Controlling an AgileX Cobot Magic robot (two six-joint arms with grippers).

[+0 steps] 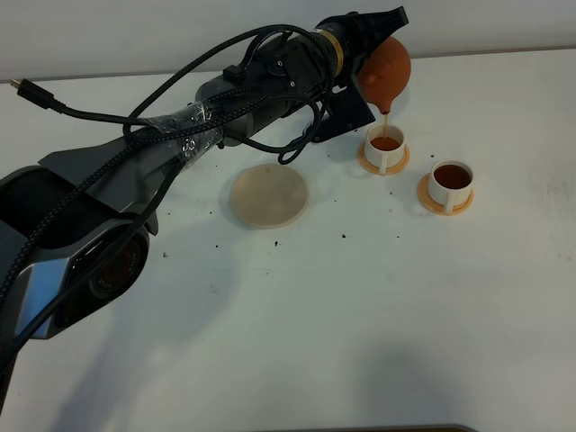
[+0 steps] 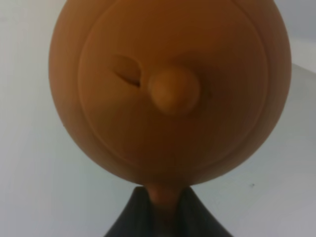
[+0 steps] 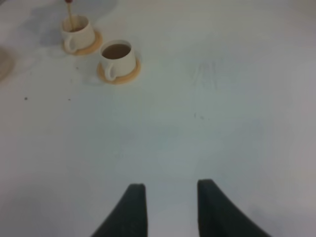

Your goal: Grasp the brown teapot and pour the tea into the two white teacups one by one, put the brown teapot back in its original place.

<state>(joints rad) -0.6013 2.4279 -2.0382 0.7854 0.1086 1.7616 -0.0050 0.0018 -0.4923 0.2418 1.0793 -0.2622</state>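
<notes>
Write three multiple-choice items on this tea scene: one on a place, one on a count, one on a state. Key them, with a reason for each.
1. Where is the brown teapot?
A) standing on a saucer
B) tilted over one teacup
C) lying on the table

2. How many of the white teacups hold tea?
A) none
B) one
C) two

3. The right gripper is:
A) open
B) shut on a cup
C) shut on the teapot

Key:
1 B, a stream of tea falls from its spout into that teacup.
2 C, the second teacup is dark inside as well.
3 A, its fingers stand apart with nothing between them.
</notes>
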